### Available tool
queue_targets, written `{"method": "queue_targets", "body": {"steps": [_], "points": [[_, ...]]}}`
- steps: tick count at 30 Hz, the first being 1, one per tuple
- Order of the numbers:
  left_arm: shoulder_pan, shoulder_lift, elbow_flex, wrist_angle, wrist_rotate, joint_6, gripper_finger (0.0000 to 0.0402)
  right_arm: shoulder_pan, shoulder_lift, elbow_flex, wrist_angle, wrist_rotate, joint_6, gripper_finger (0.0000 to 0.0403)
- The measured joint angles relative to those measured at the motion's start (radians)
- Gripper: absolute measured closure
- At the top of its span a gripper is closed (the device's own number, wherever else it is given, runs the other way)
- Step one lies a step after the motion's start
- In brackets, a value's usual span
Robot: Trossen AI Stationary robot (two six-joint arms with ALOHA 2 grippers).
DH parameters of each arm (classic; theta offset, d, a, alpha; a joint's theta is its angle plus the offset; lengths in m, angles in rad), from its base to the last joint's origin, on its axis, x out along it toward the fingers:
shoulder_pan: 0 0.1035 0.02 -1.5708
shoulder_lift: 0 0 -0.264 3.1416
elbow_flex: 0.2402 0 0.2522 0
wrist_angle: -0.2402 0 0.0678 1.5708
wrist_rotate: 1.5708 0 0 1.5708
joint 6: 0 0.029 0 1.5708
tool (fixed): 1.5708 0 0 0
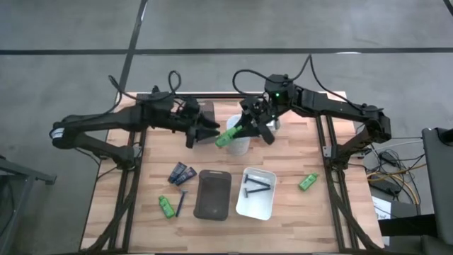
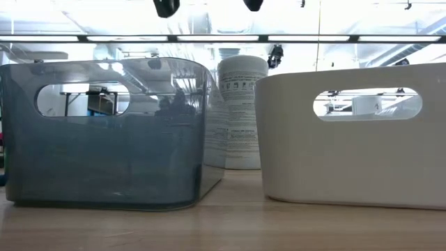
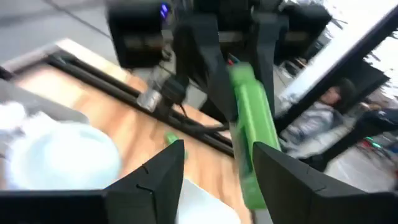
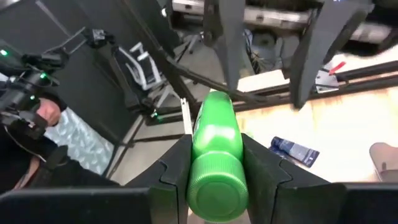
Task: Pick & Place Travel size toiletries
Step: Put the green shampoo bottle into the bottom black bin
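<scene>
A bright green bottle (image 1: 226, 137) hangs in the air over the middle of the table, above the tall white cylinder (image 1: 239, 144). My right gripper (image 1: 249, 127) is shut on it from the right. My left gripper (image 1: 207, 129) faces it from the left, open. In the left wrist view its fingers (image 3: 161, 168) stand on either side of the bottle's free end (image 3: 252, 124). Two navy tubes (image 1: 182, 172), a second green bottle (image 1: 165, 206) and a razor (image 1: 182, 202) lie at the near left. A third green bottle (image 1: 308, 182) lies at the near right. My right gripper pinches the green bottle's two sides just ahead of its cap (image 4: 198, 163) between its two fingers. The fingers come nearly level from the table's right and lie along the bottle. The bottle is lifted clear, its cap end back between the fingers, its other end toward my left gripper. My left gripper has the bottle close beside one finger (image 3: 280, 174); whether they touch, I cannot tell.
A grey tray (image 1: 213, 194) and a white tray (image 1: 256, 205) with two razors (image 1: 258, 185) in it stand at the near middle. In the low view these trays (image 2: 104, 139) (image 2: 355, 139) fill the foreground, with the white cylinder (image 2: 240, 111) behind them.
</scene>
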Motion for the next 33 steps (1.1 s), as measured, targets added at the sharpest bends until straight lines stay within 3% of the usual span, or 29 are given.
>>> {"method": "queue_targets", "body": {"steps": [9,23,33], "points": [[0.0,0.125,0.076,-0.003,0.182,-0.038,0.0205,0.028,0.002,0.0,-0.132,0.005,-0.044,0.0307],[-0.003,0.308,0.212,-0.14,0.348,-0.036,0.021,0.059,0.032,-0.002,-0.202,0.017,-0.076,0.0307],[-0.003,0.308,0.226,-0.177,0.332,-0.001,0.0297,0.06,0.034,-0.004,-0.205,0.019,-0.084,0.0307]]}}
